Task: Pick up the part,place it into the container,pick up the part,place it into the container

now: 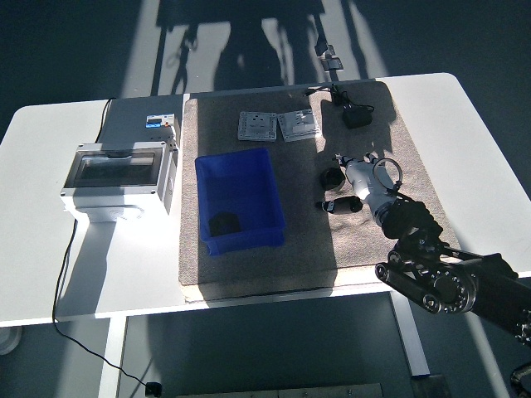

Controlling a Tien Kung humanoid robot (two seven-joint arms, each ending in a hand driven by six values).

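A black cylindrical part (333,177) lies on the grey mat (299,240), right of the blue container (241,166). A second dark part (222,224) lies inside the container near its front. My right hand (342,191), white with dark fingertips, reaches in from the lower right and sits just right of and below the cylindrical part. Its fingers (334,205) are loosely spread and hold nothing. I cannot tell whether they touch the part. The left arm is out of view.
Two grey switch plates (257,126) (299,124) lie at the back of the mat. A black adapter (357,116) with a cable lies at the back right. A grey electrical box (116,178) with a clear lid stands on the left of the white table (489,149).
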